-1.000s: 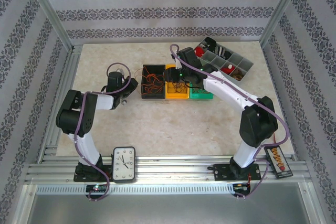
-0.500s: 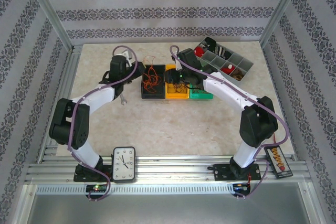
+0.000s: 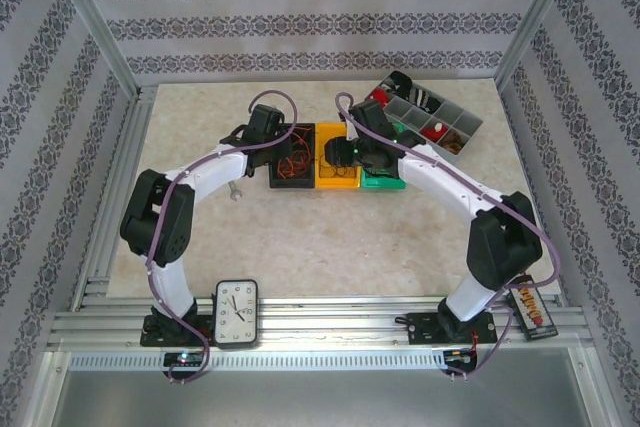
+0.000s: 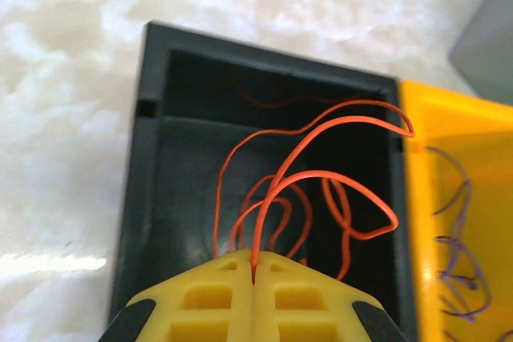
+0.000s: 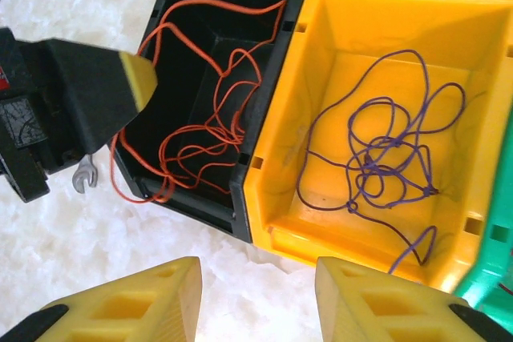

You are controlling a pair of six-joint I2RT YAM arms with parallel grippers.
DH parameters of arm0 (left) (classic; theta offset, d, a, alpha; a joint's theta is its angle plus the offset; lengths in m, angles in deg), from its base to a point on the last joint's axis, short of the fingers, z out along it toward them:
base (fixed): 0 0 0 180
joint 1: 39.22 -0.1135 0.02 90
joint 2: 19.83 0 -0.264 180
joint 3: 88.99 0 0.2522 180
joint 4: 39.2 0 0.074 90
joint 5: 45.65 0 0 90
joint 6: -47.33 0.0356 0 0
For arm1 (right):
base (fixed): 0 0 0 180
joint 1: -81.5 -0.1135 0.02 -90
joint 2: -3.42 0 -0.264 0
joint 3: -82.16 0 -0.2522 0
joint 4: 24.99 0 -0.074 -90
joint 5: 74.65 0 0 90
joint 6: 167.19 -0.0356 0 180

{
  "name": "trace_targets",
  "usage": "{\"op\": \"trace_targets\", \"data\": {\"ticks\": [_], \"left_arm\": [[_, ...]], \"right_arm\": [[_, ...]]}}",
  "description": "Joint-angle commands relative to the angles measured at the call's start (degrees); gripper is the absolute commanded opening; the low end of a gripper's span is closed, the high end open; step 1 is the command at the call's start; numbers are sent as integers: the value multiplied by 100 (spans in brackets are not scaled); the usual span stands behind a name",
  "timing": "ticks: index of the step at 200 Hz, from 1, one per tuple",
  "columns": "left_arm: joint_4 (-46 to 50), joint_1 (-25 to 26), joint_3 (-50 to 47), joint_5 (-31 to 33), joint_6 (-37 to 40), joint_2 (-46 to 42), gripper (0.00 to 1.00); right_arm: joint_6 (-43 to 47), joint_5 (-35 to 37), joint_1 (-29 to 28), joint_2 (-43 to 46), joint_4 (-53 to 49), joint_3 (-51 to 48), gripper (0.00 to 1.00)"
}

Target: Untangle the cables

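Two arms lean over a pale marbled desk (image 3: 300, 237), the left arm (image 3: 190, 187) bending in from the left and the right arm (image 3: 450, 182) from the right. They meet above a row of three small bins.

At the far right corner sits a grey compartment tray (image 3: 470, 125). The bins stand side by side, touching: a black bin (image 5: 268, 94) on the left, a yellow bin (image 5: 353, 30) in the middle and a green bin (image 5: 489, 278) on the right. A white clock (image 3: 236, 313) rests on the rails at the near edge, beside the left arm's base.

The left gripper (image 4: 255, 266) hangs over the black bin. Its yellow fingers (image 4: 208, 302) are pressed together on a strand of the orange cables (image 5: 200, 118). That strand rises out of the seam between them. The rest of that tangle lies loose inside the black bin, with one loop reaching the yellow bin's rim and another drooping over the bin's outer wall.

The right gripper (image 5: 256, 286) hovers by the yellow bin with a moderate gap between its fingers and nothing in them. A purple cable (image 5: 385, 158) lies curled on the yellow bin's floor.

A tiny wrench (image 5: 83, 175) lies on the desk just beside the black bin.
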Motion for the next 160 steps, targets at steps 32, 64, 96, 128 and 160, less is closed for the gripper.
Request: {"op": "trace_targets", "data": {"ticks": [32, 64, 96, 128, 160], "left_arm": [[1419, -24, 177, 51, 14, -406, 0], [1747, -24, 710, -61, -14, 16, 0], [2089, 6, 1648, -15, 75, 804, 0], [2677, 40, 2684, 177, 169, 1702, 0], [2530, 76, 2961, 410, 121, 2073, 0]], "right_arm": [[-147, 68, 82, 125, 167, -143, 43], [-218, 80, 82, 95, 228, -146, 43], [-209, 152, 95, 157, 201, -182, 43], [-218, 199, 151, 311, 184, -348, 43], [-236, 234, 196, 477, 192, -527, 43]]}}
